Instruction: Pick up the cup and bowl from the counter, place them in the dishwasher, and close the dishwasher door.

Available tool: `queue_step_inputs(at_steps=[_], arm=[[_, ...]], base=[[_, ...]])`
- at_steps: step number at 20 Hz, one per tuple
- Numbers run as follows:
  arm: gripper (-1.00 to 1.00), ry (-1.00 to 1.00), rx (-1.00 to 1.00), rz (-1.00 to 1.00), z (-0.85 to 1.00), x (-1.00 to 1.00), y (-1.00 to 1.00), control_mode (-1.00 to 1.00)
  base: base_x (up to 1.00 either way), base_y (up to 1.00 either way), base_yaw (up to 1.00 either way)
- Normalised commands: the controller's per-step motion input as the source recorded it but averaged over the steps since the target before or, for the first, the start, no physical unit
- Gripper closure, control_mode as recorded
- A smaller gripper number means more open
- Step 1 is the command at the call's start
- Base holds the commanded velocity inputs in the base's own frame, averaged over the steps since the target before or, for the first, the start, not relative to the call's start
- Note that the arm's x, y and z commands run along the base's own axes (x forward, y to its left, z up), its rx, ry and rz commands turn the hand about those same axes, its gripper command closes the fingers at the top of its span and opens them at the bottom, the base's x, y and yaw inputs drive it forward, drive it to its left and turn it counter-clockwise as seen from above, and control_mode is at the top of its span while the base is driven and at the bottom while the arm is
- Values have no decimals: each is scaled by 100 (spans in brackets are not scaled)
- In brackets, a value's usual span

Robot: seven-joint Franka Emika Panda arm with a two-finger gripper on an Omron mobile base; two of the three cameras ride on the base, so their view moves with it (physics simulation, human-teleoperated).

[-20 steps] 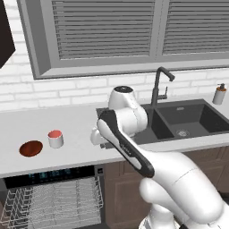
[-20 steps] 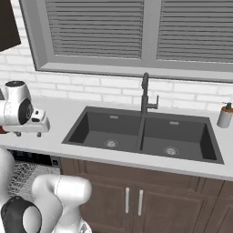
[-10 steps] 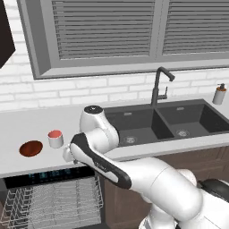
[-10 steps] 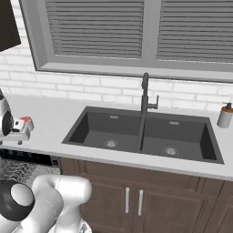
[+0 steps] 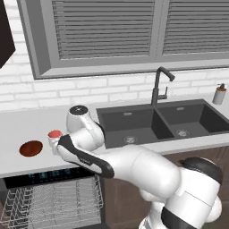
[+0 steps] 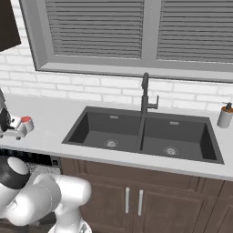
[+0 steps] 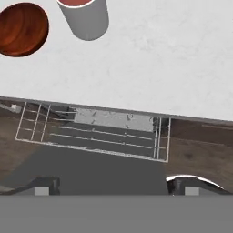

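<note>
The cup (image 5: 54, 135) (image 7: 84, 16) stands on the counter (image 5: 22, 125) with its red top up. Just left of it lies the dark red-brown bowl (image 5: 31, 148) (image 7: 22, 29). My gripper (image 7: 113, 187) hangs open above the counter's front edge, nearer than the cup and not touching it, with nothing between its fingertips (image 7: 45, 186). Below it the dishwasher (image 5: 44, 175) is open, its wire rack (image 5: 49, 203) (image 7: 95, 132) pulled out over the lowered dishwasher door (image 7: 104, 170). In the right base view the cup (image 6: 26, 122) sits just behind my hand at the left edge.
A dark double sink (image 5: 156, 123) with a black tap (image 5: 159, 85) lies to the right of the cup. A beige soap dispenser (image 6: 224, 116) stands at the far right. Brown cabinet doors (image 6: 132, 200) run under the sink. A brick wall and window close the back.
The arm has swung left along the counter, bringing the hand from near the sink to beside the cup. The jaws stayed open; cup and bowl have not moved.
</note>
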Motion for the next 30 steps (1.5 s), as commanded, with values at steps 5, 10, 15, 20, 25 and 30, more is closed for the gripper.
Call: queue_step_inputs(at_steps=[5,10,15,20,25,30], arm=[[-100,0,0,-18,0,63,16,-100],[-100,0,3,-19,0,83,24,-100],[-100,4,7,-6,0,72,33,-100],[-100,12,0,0,0,57,8,-100],[-100,1,0,0,0,22,0,-100],[-100,1,0,0,-1,9,0,-100]], base=[[0,0,0],[0,0,0],[0,0,0],[0,0,0],[0,0,0],[0,0,0]])
